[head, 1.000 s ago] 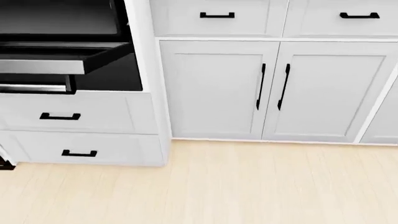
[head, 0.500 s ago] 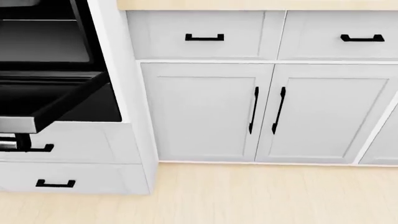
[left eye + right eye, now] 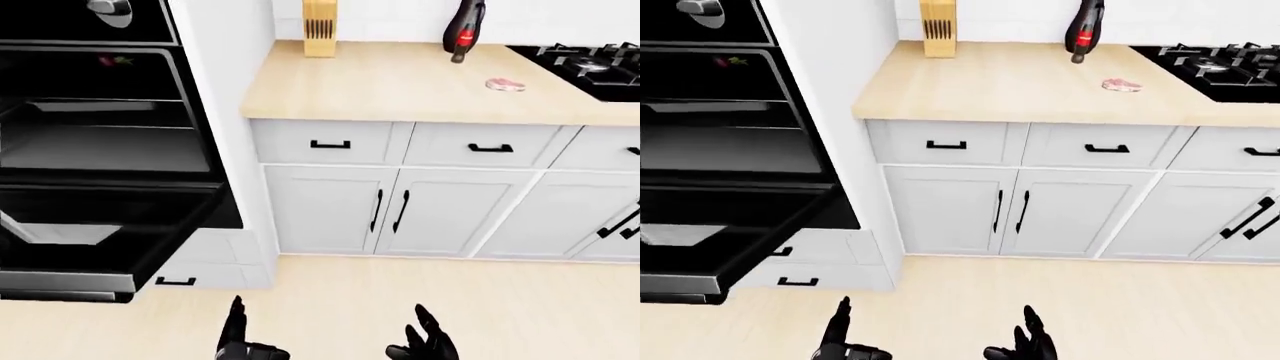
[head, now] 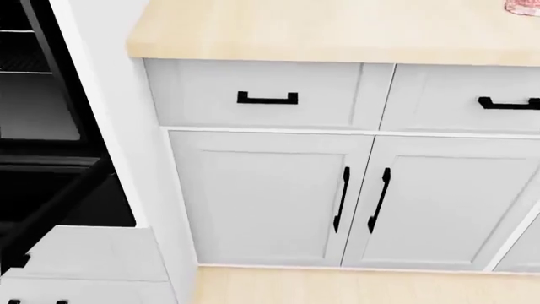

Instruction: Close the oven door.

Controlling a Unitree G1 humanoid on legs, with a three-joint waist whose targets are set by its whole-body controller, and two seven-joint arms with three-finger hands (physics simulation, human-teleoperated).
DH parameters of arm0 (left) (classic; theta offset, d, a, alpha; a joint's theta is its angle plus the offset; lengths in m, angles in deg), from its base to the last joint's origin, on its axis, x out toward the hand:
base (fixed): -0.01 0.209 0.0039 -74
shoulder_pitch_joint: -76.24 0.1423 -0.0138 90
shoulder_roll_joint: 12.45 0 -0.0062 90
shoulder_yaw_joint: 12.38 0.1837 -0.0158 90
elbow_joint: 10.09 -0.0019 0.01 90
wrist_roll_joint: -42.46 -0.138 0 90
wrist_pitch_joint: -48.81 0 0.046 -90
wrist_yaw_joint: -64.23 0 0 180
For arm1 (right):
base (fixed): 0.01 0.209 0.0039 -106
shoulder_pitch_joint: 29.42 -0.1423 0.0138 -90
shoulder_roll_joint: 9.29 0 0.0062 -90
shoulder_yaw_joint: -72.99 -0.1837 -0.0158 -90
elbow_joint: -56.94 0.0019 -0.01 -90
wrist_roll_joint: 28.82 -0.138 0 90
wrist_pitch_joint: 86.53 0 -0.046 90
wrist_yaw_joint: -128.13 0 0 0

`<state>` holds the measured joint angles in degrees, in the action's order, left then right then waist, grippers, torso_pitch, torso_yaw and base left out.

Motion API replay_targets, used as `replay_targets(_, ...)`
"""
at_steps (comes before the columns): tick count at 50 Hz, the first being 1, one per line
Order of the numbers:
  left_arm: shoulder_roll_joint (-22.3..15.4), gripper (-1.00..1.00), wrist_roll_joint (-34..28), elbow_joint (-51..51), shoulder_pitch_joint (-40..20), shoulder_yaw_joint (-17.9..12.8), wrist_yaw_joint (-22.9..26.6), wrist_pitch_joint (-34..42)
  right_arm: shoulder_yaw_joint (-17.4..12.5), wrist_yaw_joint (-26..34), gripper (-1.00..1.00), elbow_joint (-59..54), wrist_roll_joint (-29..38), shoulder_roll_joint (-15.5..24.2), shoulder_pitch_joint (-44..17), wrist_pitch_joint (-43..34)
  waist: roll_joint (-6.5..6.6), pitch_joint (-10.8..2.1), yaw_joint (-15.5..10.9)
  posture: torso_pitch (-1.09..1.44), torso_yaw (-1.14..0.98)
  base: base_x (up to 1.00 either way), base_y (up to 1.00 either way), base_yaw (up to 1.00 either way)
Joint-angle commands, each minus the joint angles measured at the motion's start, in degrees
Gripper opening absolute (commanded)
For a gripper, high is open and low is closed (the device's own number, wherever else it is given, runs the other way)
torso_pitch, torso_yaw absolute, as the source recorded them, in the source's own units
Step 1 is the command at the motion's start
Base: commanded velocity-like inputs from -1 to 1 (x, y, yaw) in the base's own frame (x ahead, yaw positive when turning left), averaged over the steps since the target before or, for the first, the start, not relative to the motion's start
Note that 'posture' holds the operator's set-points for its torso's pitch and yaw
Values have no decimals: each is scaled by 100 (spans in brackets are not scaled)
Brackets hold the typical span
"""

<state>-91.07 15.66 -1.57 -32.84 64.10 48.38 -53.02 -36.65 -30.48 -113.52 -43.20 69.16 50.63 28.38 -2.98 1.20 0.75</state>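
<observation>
With the oven door (image 3: 95,247) hanging open low at left and our left hand (image 3: 240,341) and right hand (image 3: 425,346) spread wide, empty, we risk bumping its edge or missing it.

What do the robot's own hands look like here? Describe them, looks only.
Only the fingers and upper palms of both hands show, at the bottom edge of the eye views. The left hand and right hand are glossy black throughout, with slim, tapered fingers built from jointed segments. No cables, markings or sleeves are visible; wrists and arms lie out of frame.
</observation>
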Motion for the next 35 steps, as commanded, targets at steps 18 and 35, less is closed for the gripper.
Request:
replay_targets(18,-103,100,12,161,-127,-21,-84,-93,36,88,100,101,36,-31,-84,167,426,114,11,0,0,2,0,0)
replay_targets(35,-99,100,0,161,-124,-17,-85,-88,53,67,100,102,89,-24,-83,223,313,-243,10,0,0,0,0,0)
